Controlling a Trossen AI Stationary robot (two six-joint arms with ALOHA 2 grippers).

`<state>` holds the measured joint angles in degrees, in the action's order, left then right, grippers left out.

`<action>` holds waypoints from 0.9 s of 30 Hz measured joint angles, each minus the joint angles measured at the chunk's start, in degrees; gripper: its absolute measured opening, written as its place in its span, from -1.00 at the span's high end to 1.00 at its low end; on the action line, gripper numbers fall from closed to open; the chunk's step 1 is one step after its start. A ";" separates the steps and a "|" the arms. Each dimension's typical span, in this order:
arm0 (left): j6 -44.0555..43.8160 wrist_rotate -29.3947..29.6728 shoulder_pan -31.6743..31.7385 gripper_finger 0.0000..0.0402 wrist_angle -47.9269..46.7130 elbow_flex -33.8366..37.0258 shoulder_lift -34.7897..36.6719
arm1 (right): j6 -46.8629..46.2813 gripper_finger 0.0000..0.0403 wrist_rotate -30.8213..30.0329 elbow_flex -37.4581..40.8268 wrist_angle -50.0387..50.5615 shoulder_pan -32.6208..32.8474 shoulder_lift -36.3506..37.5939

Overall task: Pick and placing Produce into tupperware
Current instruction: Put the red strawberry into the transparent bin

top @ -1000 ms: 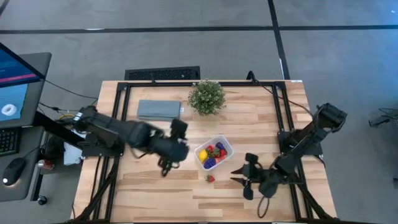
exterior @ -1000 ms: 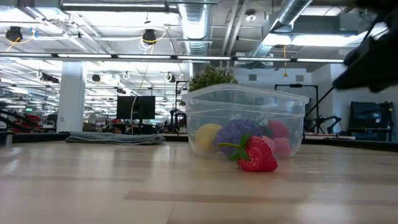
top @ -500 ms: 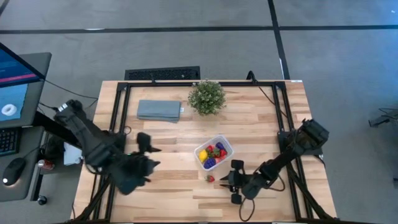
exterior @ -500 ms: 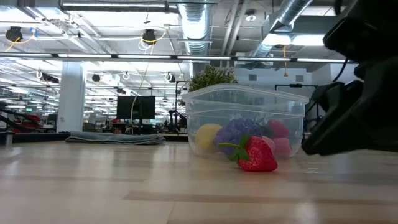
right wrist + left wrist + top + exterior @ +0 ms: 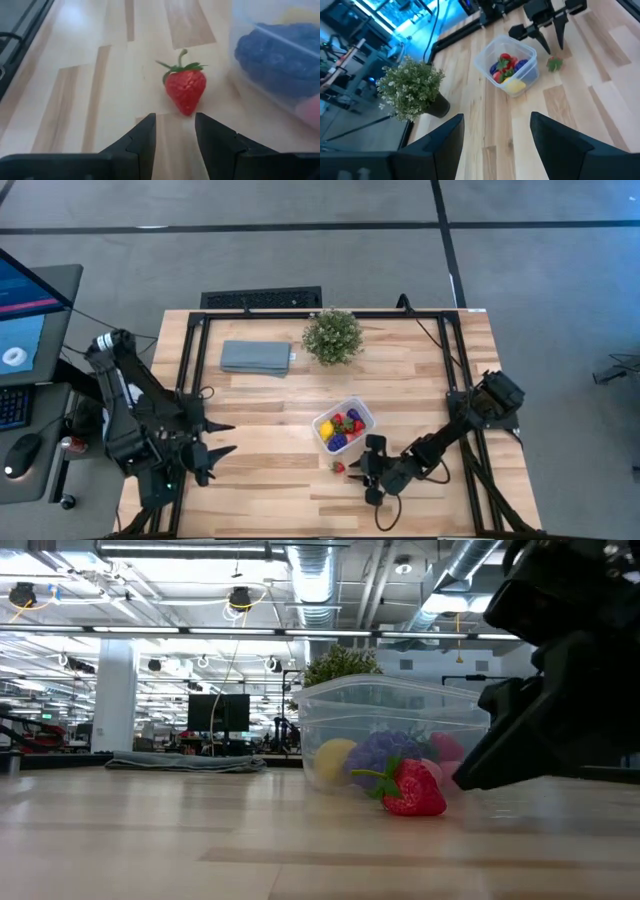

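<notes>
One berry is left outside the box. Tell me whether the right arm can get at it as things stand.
Probably yes. The strawberry lies alone on bare wood beside the tupperware, and the right claw sits just short of it, fingers parted, nothing between.

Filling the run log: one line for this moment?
phase: approach | right tool: open, just short of strawberry lying outside tupperware | left tool: open, parked at table's left | rest of produce: in tupperware

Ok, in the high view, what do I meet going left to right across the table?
Left gripper → folded grey-blue cloth → potted plant → tupperware holding produce → right gripper, fingers part open beside the stray strawberry.
</notes>
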<state>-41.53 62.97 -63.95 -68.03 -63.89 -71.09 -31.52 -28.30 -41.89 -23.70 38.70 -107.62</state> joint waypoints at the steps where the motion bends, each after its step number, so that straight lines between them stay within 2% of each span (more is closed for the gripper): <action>1: -1.19 0.54 -0.43 -0.10 -0.02 0.58 0.00 | -0.25 0.19 0.06 0.00 -0.01 -0.26 -0.13; 7: -7.56 2.33 -1.44 -0.10 1.75 5.15 0.00 | -2.95 0.05 2.77 0.02 1.05 -1.24 -0.39; 16: -14.67 2.48 -1.79 -0.10 7.00 12.78 -0.11 | -2.68 -0.28 2.95 0.02 1.33 -2.07 -0.39; 27: -15.16 3.53 -1.79 -0.10 10.14 14.57 -0.14 | -2.54 -0.32 2.95 0.04 -1.54 -3.57 -0.39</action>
<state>-56.69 66.50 -65.73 -57.89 -49.32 -71.23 -34.06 -25.35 -41.85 -25.24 35.13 -108.01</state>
